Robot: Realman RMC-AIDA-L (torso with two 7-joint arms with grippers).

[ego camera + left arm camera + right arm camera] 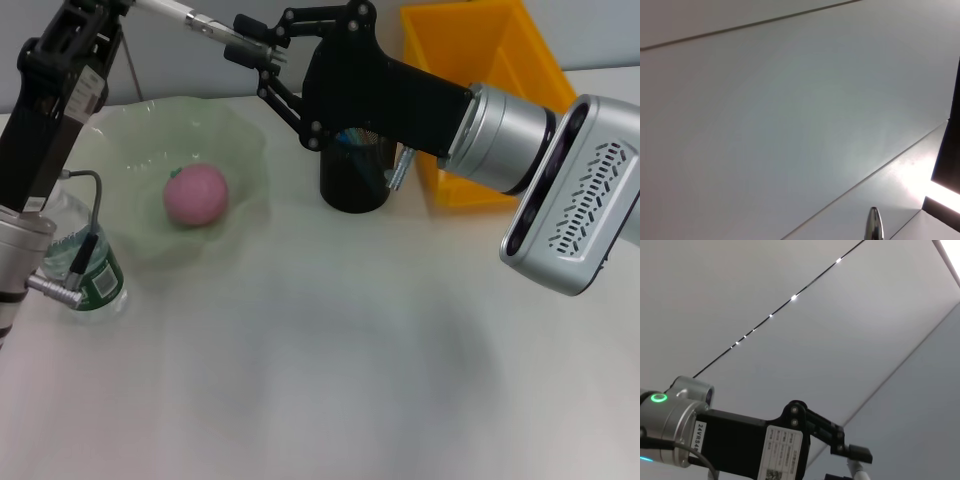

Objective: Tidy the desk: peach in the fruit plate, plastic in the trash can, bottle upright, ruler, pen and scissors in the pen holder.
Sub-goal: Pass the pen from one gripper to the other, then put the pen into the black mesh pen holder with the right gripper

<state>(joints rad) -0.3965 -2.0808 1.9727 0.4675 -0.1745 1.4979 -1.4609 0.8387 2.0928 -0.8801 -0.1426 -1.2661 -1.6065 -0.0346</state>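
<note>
Above the pen holder (pixel 355 175), the right claw (pixel 240 45) and left claw (pixel 120 5) both pinch the pen (pixel 195 20).

My right arm covers the top of the pen holder (pixel 354 180), so I can only make out a few blurred coloured shafts in its mouth and cannot tell which items they are. The yellow trash can (pixel 487 60) is cut by the upper edge and its front wall sits behind my right forearm; nothing of its inside contents shows. My left arm hides most of the bottle (pixel 88 272), leaving the green label and a bit of clear body. My left tool (pixel 852 457) runs off the frame edge in both head and right wrist views. The pen (pixel 190 17) between the two tools is cut short. My left wrist view shows only ceiling and a metal tip (pixel 873 225)
</note>
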